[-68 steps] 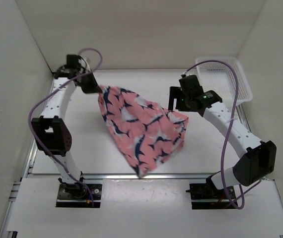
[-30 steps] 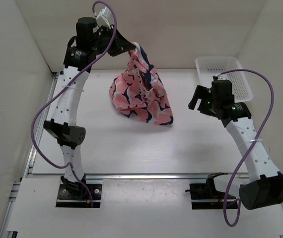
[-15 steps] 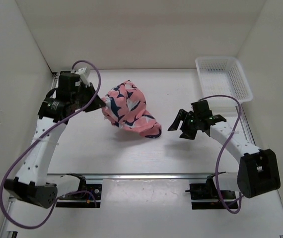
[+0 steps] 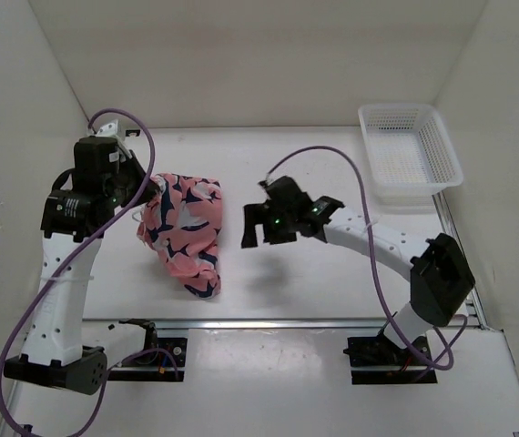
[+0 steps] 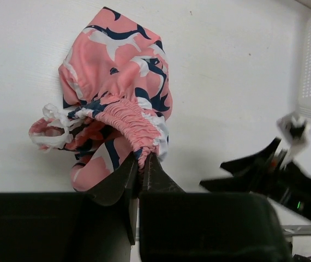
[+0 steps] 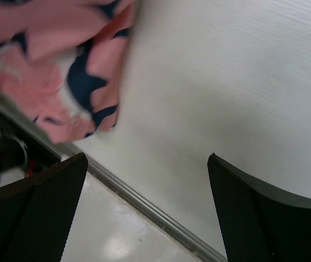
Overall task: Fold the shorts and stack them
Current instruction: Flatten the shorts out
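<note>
Pinching the shorts (image 4: 182, 232) at the waistband (image 5: 128, 117), the closed left gripper (image 5: 142, 164) holds them bunched at the left of the table (image 4: 332, 282), while the right gripper (image 4: 258, 224), wide open and empty, hovers to their right.

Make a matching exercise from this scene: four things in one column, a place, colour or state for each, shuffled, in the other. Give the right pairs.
Things:
1. shorts
2. basket
3. left gripper
4. right gripper

Descriptions:
A. open, holding nothing
B. white mesh, at the far right corner of the table
C. shut on the shorts
D. coral pink with navy print, bunched up

Pairs: 1-D, 2-B, 3-C, 4-A
</note>
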